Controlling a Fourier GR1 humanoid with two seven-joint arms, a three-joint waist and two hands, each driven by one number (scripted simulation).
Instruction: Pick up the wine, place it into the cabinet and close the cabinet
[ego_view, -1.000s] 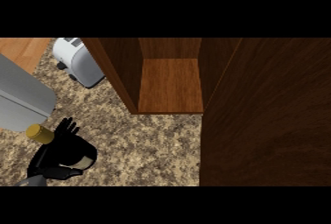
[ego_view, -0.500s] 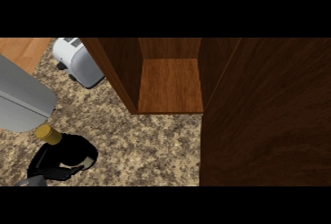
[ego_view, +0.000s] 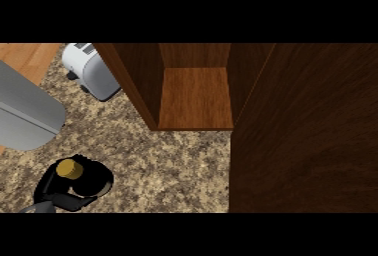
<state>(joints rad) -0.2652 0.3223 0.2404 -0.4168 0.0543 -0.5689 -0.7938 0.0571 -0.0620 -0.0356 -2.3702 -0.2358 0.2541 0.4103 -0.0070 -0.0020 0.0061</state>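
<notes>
While the left hand (ego_view: 55, 187) curls round the wine bottle (ego_view: 81, 177) below its gold cap (ego_view: 69, 167), the glass looks heavy, slick and breakable.

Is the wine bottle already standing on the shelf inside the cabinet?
No, the wine bottle is over the counter in the left hand, while the cabinet shelf is bare.

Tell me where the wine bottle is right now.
In the head view the wine bottle sits low at the left, over the speckled counter, gripped by the left hand, below the grey object and left of the open cabinet.
</notes>
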